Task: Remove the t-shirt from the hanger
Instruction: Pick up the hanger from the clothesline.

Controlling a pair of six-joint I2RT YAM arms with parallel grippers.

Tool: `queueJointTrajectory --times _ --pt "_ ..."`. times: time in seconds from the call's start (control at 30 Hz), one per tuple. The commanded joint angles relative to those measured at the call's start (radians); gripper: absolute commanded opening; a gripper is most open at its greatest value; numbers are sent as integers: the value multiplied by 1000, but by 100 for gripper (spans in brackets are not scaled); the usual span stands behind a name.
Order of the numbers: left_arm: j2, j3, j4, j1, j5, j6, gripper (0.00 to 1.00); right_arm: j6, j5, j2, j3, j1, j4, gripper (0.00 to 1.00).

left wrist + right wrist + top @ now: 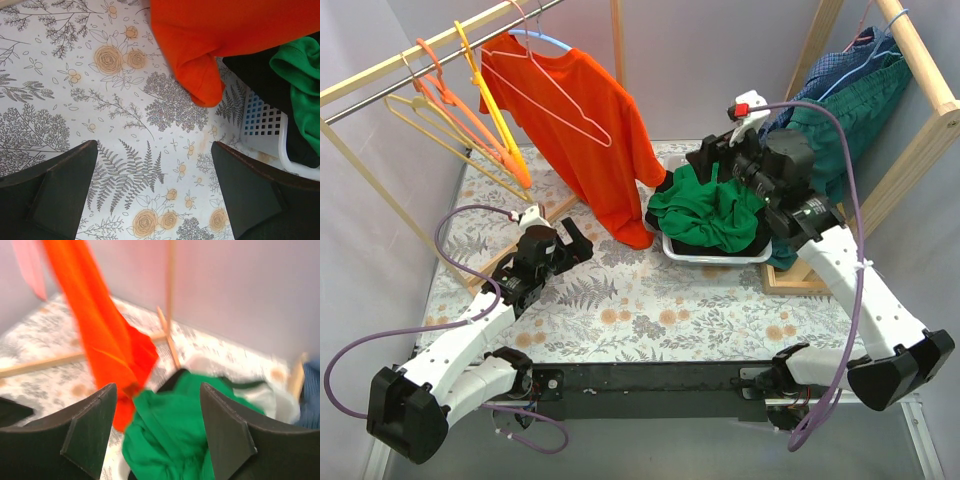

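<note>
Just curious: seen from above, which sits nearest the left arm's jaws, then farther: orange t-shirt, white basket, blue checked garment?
1. orange t-shirt, hanging just ahead.
2. white basket, mid-table, rightward.
3. blue checked garment, far right rack.

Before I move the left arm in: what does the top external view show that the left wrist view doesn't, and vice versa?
Only the top view: the wood-and-metal clothes rail, the pale blue hanger carrying the orange t-shirt, empty orange and yellow hangers beside it, and the right gripper, open above the white plastic basket. Only the left wrist: the basket's lattice wall, close up. Both: the t-shirt, the crumpled green garment, the basket, the floral table cover, the open left gripper.
</note>
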Motion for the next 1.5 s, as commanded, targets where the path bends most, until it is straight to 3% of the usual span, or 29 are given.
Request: queueJointTrajectory --times 0.0,0.27,0.5,0.9,1.13,1.23,1.37,1.4,1.47 --pt "-12 -8 18 5 18 15 98 -104 -283 21 152 1 131 76" --pt "-12 -13 28 5 48 20 98 -131 -504 260 435 3 140 72" --pt "-6 -6 24 5 48 28 98 -177 -561 496 708 15 68 70" --pt "28 1 7 5 36 32 98 -191 -586 683 920 55 126 70" --pt "24 12 -11 5 24 38 98 -223 -546 779 999 75 112 59" --pt "11 14 -16 5 19 43 98 -235 -524 792 991 84 115 50" --pt "4 15 -21 5 15 43 98 -251 -466 782 965 110 144 7" --pt "5 14 -24 5 15 43 98 -257 -448 774 953 127 160 2" --pt "2 15 -27 5 12 42 98 -278 -387 747 901 145 219 1"
